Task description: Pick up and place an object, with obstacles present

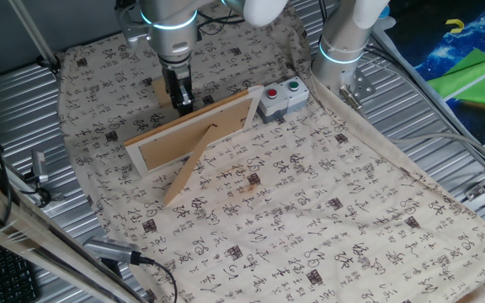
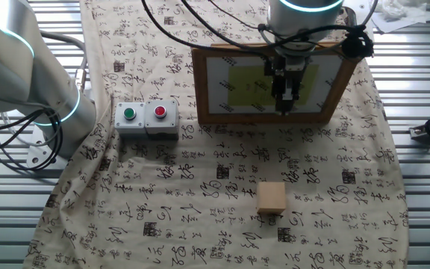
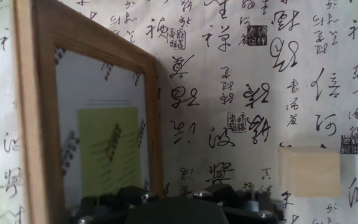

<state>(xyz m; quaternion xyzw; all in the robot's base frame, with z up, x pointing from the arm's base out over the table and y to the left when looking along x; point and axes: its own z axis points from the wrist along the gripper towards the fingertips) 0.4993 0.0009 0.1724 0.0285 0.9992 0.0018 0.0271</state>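
The small tan wooden block [image 2: 271,198] lies on the printed cloth, in front of the picture frame [image 2: 271,75], which stands upright with its glass side toward this camera. In the hand view the block [image 3: 309,172] is at the lower right and the frame [image 3: 92,124] at the left. My gripper [image 2: 286,101] hangs over the cloth just in front of the frame's glass, apart from the block and empty, fingers slightly apart. In one fixed view the gripper [image 1: 181,101] is behind the frame's backboard [image 1: 194,133], with the block [image 1: 159,88] partly hidden beside it.
The frame's slanted prop leg [image 1: 190,168] reaches toward the cloth's middle. A grey box with a green and a red button [image 2: 146,117] stands beside the frame's end. A second white arm [image 1: 343,42] stands at the table's edge. Ribbed metal surrounds the cloth.
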